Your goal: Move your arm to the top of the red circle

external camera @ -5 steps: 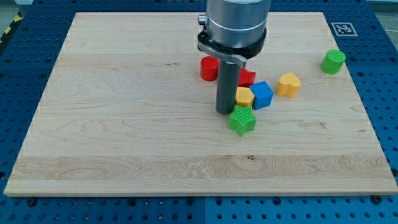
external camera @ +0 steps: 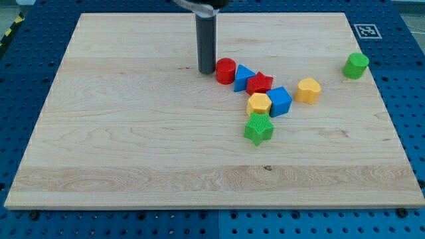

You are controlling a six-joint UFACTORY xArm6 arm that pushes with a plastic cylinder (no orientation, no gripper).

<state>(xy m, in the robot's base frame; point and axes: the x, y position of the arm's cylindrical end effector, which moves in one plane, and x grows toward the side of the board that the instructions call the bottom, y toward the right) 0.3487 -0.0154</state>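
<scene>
Tip (external camera: pixel 207 71) is resting on the desk (external camera: pixel 119 133) just left of the red circle (external camera: pixel 225 70); no claw is showing, only a rod.

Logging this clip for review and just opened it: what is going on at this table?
A robot arm with a dark rod is working over a wooden board of small coloured blocks. My tip rests on the board just to the view's left of the red circle, close beside it, not at its top side. The other blocks sit in a cluster to the circle's right and below; a green one stands alone near the right edge.
</scene>
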